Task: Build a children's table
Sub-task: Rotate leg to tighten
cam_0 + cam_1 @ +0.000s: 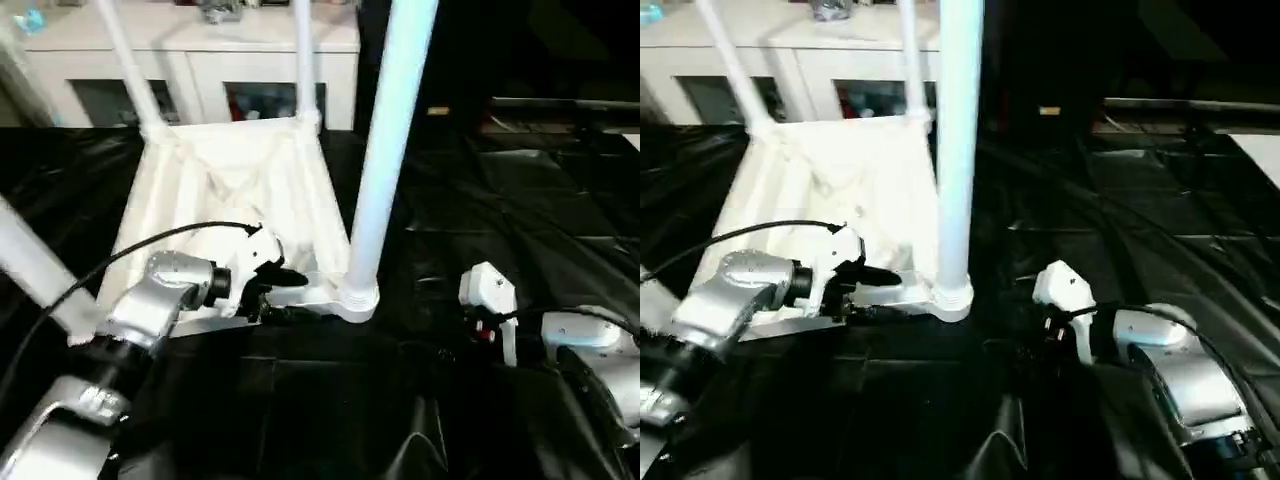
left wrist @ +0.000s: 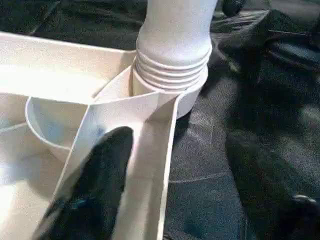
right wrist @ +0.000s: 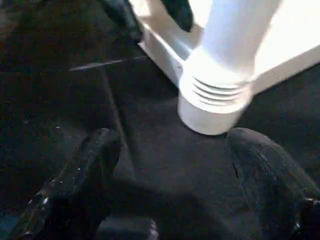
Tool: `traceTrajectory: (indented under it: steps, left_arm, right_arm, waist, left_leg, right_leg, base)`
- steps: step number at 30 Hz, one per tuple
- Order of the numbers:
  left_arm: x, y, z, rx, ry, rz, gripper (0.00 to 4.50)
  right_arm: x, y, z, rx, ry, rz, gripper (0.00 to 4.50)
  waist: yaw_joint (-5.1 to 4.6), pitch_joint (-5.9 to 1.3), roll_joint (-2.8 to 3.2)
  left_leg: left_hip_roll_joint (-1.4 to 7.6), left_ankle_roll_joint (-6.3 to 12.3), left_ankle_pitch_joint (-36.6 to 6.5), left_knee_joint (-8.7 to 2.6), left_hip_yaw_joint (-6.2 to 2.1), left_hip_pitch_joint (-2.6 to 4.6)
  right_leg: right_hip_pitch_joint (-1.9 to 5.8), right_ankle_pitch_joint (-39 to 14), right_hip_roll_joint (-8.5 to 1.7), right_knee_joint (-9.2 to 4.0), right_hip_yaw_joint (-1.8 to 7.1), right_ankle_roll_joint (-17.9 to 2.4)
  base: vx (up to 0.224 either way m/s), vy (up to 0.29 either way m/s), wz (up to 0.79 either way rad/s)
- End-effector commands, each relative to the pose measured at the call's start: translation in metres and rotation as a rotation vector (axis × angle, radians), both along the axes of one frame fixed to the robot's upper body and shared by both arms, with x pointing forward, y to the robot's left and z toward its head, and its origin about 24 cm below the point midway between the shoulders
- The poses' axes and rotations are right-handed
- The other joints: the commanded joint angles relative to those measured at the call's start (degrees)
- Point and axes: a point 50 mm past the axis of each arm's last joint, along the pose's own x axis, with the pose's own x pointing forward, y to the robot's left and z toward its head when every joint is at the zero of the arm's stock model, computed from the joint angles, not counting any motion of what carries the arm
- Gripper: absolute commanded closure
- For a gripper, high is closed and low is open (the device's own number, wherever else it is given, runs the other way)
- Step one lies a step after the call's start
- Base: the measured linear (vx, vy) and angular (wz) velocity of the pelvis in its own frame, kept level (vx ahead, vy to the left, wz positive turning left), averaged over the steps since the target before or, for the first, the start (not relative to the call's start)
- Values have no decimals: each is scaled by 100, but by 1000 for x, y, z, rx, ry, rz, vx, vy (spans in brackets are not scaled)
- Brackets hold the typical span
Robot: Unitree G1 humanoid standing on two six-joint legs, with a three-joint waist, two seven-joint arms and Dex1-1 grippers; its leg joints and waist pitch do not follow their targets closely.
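Note:
The children's table lies upside down on black sheeting, its white ribbed tabletop (image 1: 230, 190) facing up. A long white leg (image 1: 388, 150) stands upright in the near right corner socket (image 1: 357, 298). Two more legs (image 1: 128, 70) rise from the far corners, and another leg (image 1: 35, 270) crosses at the near left. My left gripper (image 1: 275, 290) is at the tabletop's near rim (image 2: 150, 165), just left of that socket. Its jaws straddle the rim, one finger (image 2: 95, 190) inside and the other outside, apart from the wall. My right gripper (image 3: 172, 145) hovers open over the sheeting, facing the socket (image 3: 215, 105), holding nothing.
A white cabinet (image 1: 200, 60) with glass doors stands behind the tabletop. Black sheeting (image 1: 480, 200) covers the whole work surface, wrinkled at the right and in front. A black cable (image 1: 120, 255) runs along my left forearm.

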Motion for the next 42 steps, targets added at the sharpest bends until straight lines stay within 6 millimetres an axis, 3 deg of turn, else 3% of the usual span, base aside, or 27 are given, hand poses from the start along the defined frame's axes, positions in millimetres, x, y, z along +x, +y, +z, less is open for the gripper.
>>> traceTrajectory:
  steps: [1, 2, 6, 7, 16, 18, 24, 37, 40, 42]
  left_arm:
    - [4, -1, 1, 22, -3, -10, 150]
    - [5, -2, 0, 34, -1, -8, 162]
    - [14, -4, -5, 84, 4, 28, 182]
    - [14, -4, -5, 84, 4, 28, 195]
    - [21, -11, -13, 147, -1, 10, 271]
    - [21, -10, -15, 156, 6, 2, 286]
    - [24, -2, -16, 192, 10, 7, 337]
    - [12, 24, -25, 212, 11, 3, 427]
    - [8, 27, -26, 192, 12, 2, 444]
    - [-6, 26, -23, 89, -16, -26, 444]
  right_arm:
    - [-2, 5, 3, 14, -5, 25, 76]
    - [-2, 6, 4, 12, -7, 29, 76]
    - [-2, 6, 4, -12, 0, 43, 76]
    - [-2, 6, 4, -12, 0, 43, 76]
    - [5, 12, 3, -28, -6, 54, 76]
    - [6, 12, 3, -31, -5, 55, 76]
    - [8, 14, 3, -40, -6, 70, 76]
    - [15, 13, 4, -34, -35, 44, 76]
    - [15, 13, 6, -6, -39, 26, 76]
    - [15, 8, 10, 14, -57, -4, 76]
  waist:
    - [32, -354, 14]
    - [27, -349, -14]
    - [48, -362, 54]
    - [40, -362, 33]
    - [57, -387, 35]
    - [56, -379, 54]
    - [53, -358, 33]
    - [7, -330, 79]
    - [-33, -338, 89]
    - [-63, -346, 69]
  left_leg:
    - [257, 372, -577, -425, -43, 4]
    - [250, 355, -600, -431, -43, -7]
    - [249, 339, -527, -428, -61, -25]
    - [229, 341, -514, -424, -57, -31]
    - [239, 411, -378, -415, -72, -61]
    - [244, 402, -421, -420, -71, -53]
    - [243, 322, -579, -439, -69, -50]
    - [254, 225, -788, -479, -81, -58]
    - [260, 223, -768, -483, -85, -59]
    - [297, 223, -707, -502, -99, -75]
  right_leg:
    - [364, -690, -432, -380, 246, -1632]
    - [375, -765, -425, -397, 248, -1578]
    - [385, -753, -435, -391, 251, -1495]
    - [391, -749, -421, -406, 242, -1468]
    - [410, -414, -443, -380, 233, -1540]
    - [400, -461, -444, -390, 230, -1544]
    - [411, -791, -461, -425, 240, -1494]
    - [386, -1355, -465, -475, 238, -1331]
    - [380, -1264, -461, -467, 237, -1353]
    - [402, -1057, -487, -419, 242, -1441]
  base:
    - [0, 0, 0]
    - [0, 0, 0]
    - [0, 0, 0]
    - [0, 0, 0]
    - [0, 0, 0]
    - [0, 0, 0]
    - [0, 0, 0]
    - [0, 0, 0]
    - [0, 0, 0]
    - [0, 0, 0]
